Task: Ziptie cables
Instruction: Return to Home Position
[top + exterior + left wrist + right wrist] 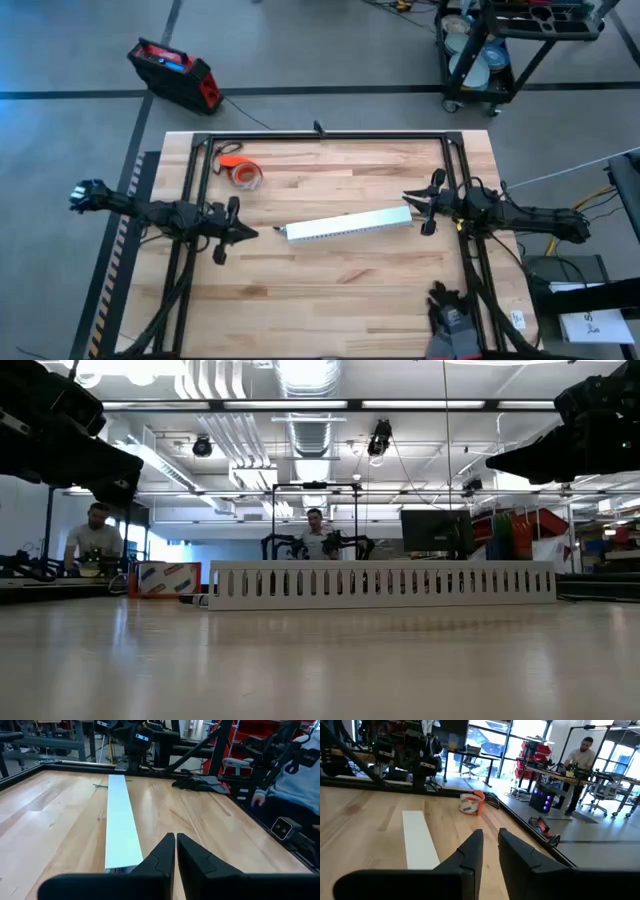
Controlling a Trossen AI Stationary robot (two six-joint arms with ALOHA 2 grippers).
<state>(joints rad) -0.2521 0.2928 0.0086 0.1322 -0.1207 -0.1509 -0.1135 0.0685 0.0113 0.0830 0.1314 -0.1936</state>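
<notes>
Cables do not show; I judge them enclosed in the white duct (347,224) lying mid-way across the bench (330,290). Left gripper (175,836), fingers together, and right gripper (490,832), fingers slightly apart, flank its ends; each should lift straight back, clear of it. Orange tape roll (245,174) sits well apart.

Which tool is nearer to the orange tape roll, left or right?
Left. The left tool is a short way from the orange tape roll; the right tool is by the far end of the white channel.
</notes>
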